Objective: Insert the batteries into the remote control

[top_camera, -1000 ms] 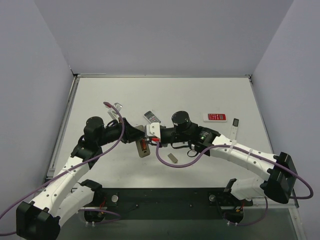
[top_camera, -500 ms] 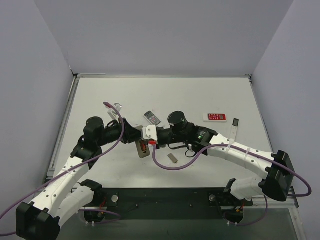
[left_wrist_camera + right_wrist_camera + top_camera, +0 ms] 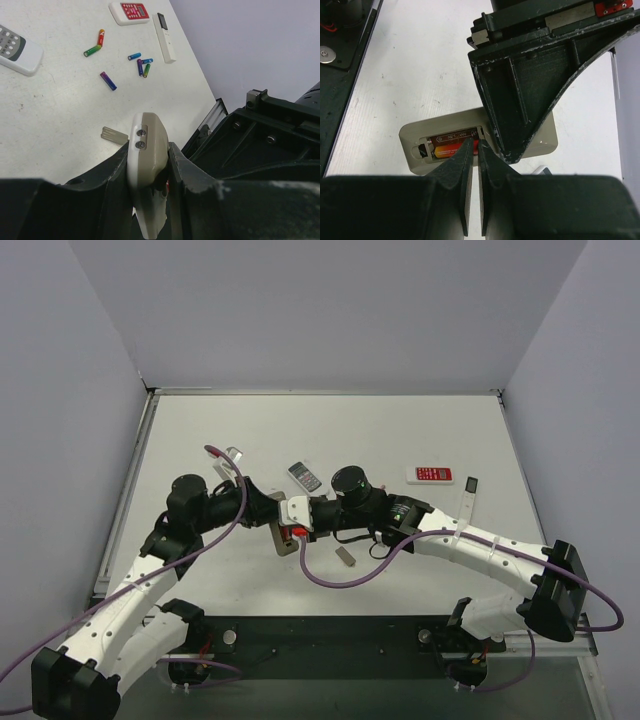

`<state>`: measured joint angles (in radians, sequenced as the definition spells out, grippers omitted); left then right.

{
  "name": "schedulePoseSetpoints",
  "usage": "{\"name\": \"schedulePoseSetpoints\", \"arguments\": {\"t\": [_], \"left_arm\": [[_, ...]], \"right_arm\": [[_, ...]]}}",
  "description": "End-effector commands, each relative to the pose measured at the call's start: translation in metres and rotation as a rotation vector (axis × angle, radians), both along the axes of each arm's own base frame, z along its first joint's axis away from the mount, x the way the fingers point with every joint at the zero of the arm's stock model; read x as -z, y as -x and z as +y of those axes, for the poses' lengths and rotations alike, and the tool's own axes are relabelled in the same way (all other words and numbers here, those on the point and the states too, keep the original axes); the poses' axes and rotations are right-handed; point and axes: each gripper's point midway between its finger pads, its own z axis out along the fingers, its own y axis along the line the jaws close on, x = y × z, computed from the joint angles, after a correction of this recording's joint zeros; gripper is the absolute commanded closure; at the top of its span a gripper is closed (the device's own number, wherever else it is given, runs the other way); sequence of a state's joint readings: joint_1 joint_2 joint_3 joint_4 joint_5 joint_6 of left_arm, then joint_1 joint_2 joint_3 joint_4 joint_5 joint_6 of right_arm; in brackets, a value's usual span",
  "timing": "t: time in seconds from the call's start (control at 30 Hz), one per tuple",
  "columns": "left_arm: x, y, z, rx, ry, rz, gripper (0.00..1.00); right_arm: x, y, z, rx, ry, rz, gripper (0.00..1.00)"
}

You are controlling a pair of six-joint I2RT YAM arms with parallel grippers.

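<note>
My left gripper is shut on the remote control, clamping its front and back faces and holding it above the table. The remote's tan-grey back faces the right wrist camera, with the battery bay open. One orange-red battery lies in the bay. My right gripper is shut, and its fingertips touch that battery's red end. In the top view both grippers meet at the remote, just left of the table's centre. Several loose batteries lie on the table beyond.
The grey cover plate lies just right of the remote. A red flat remote, a slim white remote with dark display and a white remote with grey buttons lie further back. Cables hang from both arms.
My right gripper has edged slightly left at the remote's open bay and its jaws have closed. The left arm has held the remote almost still.
</note>
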<state>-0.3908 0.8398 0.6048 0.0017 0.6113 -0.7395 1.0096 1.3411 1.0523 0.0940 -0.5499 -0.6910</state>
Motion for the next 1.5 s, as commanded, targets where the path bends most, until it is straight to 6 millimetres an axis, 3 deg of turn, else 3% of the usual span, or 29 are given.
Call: {"name": "schedulePoseSetpoints", "arguments": {"t": [0.0,0.63,1.0,1.23,1.47], "left_arm": [[-0.065,0.001,-0.002,0.007,0.098,-0.165,1.00],[-0.091,0.007,-0.003,0.022,0.167,-0.216,1.00],[-0.099,0.007,0.003,0.001,0.191,-0.241,1.00],[-0.095,0.006,0.003,-0.001,0.201,-0.227,1.00],[-0.093,0.006,0.004,-0.006,0.204,-0.220,1.00]], "right_arm": [[0.040,0.002,-0.012,0.024,0.118,0.044,0.97],[0.083,0.013,-0.009,0.010,0.221,0.091,0.97],[0.117,-0.004,-0.023,0.142,0.223,0.115,1.00],[0.127,-0.010,-0.027,0.193,0.247,0.048,0.84],[0.132,-0.018,-0.026,0.258,0.217,0.008,0.80]]}}
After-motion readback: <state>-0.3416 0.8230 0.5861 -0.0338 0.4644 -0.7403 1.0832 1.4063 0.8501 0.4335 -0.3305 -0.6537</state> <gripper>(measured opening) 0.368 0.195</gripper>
